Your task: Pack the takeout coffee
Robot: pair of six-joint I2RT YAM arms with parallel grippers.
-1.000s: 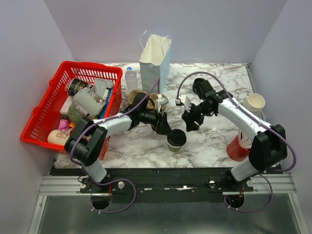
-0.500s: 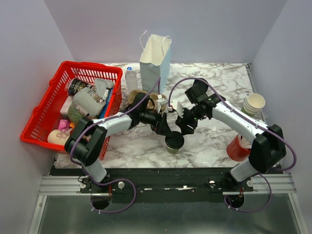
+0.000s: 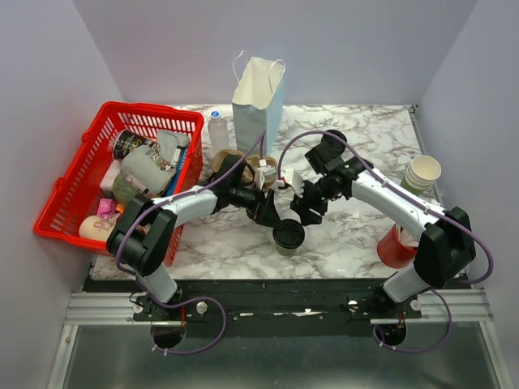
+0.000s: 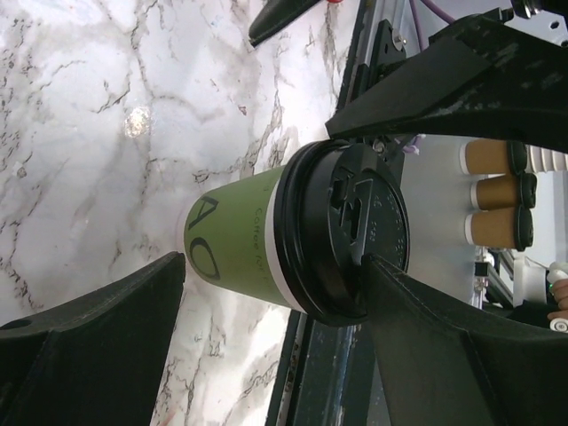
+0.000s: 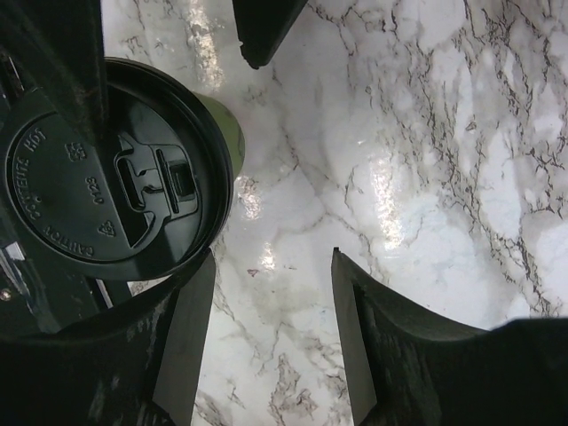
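The takeout coffee (image 3: 289, 236), an olive-green cup with a black sip lid, stands upright on the marble table near the front middle. My left gripper (image 3: 274, 214) is open just behind it on the left. In the left wrist view the cup (image 4: 240, 240) lies between the wide-spread fingers (image 4: 89, 346), and one fingertip is at the lid's rim. My right gripper (image 3: 302, 209) is open and empty just behind the cup on the right. In the right wrist view the lid (image 5: 115, 195) sits beside its left finger (image 5: 182, 346), outside the gap (image 5: 272, 257).
A white paper bag (image 3: 258, 93) stands open at the back middle. A red basket (image 3: 73, 174) of goods is at the left. Brown cups (image 3: 243, 166) and a bottle (image 3: 217, 128) stand behind the left arm. A stack of cups (image 3: 423, 173) and a red cup (image 3: 397, 245) are at the right.
My right gripper has moved slightly left toward the cup, now close beside the left gripper. The cup has shifted slightly left. The left arm has barely moved.
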